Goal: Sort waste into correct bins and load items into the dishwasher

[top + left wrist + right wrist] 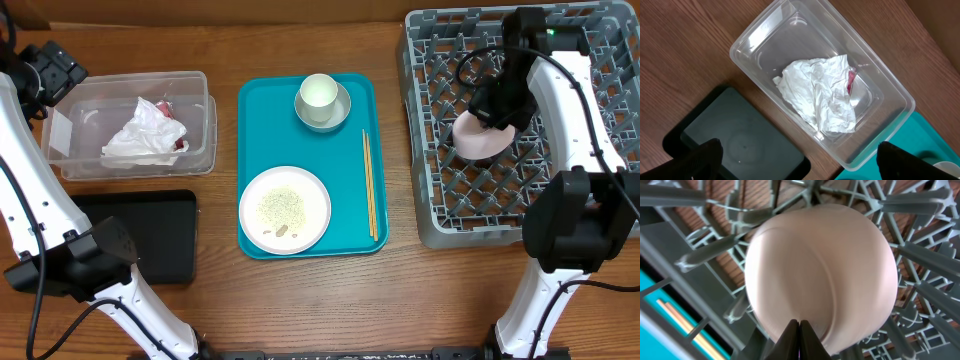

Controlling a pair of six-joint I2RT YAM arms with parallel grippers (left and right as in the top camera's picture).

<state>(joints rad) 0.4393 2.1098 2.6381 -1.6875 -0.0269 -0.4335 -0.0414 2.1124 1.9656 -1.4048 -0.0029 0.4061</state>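
There is one tray, one plate, one cup, two chopsticks, one pink bowl, one rack and two bins

crumpled white paper hides most of a small red scrap; the white right arm covers part of the round pink bowl.

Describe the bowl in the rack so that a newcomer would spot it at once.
Start at the grey rack on the right of the table. Near its middle, below the right gripper, is the bowl. It is the only dish in the rack, smooth and pale pink among grey tines.
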